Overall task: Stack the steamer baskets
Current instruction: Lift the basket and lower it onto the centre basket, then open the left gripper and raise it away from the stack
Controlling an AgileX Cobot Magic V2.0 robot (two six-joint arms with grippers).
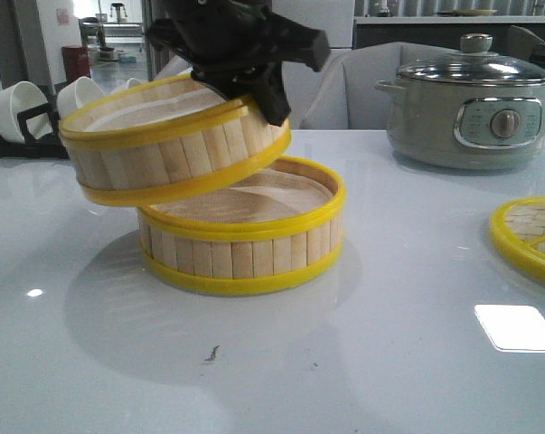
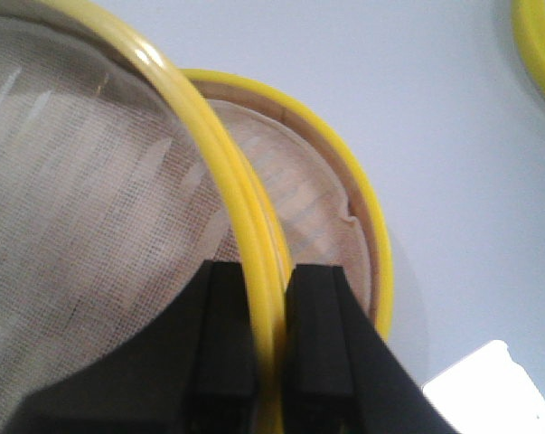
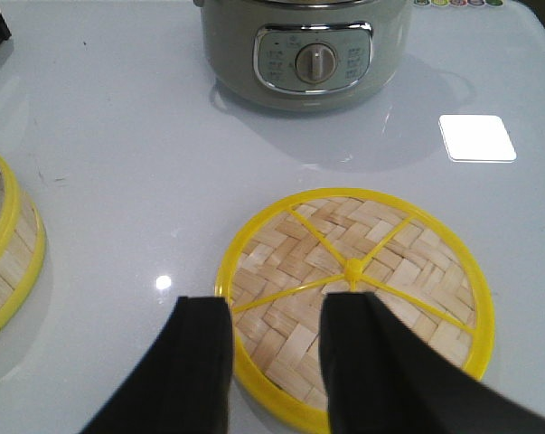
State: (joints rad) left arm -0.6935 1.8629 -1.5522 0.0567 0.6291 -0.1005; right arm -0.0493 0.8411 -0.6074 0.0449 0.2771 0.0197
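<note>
Both steamer baskets hold only whitish liner. Left claw [image 2: 272, 362] clamps upper basket [image 1: 173, 140] rim, tilted over lower basket [image 1: 245, 240]. Right claw [image 3: 277, 362] open, empty.

No readable text anywhere, tiny markings around the dial on the electric pot [image 3: 314, 52] control panel too small and blurred to make out

Pale bamboo slats with bright yellow rims on both steamer baskets [image 1: 240, 240] (whitish liner inside), herringbone woven lid [image 3: 353, 303] at lower right, grey-green pot [image 1: 471, 108], glossy white table [image 1: 389, 344].
</note>
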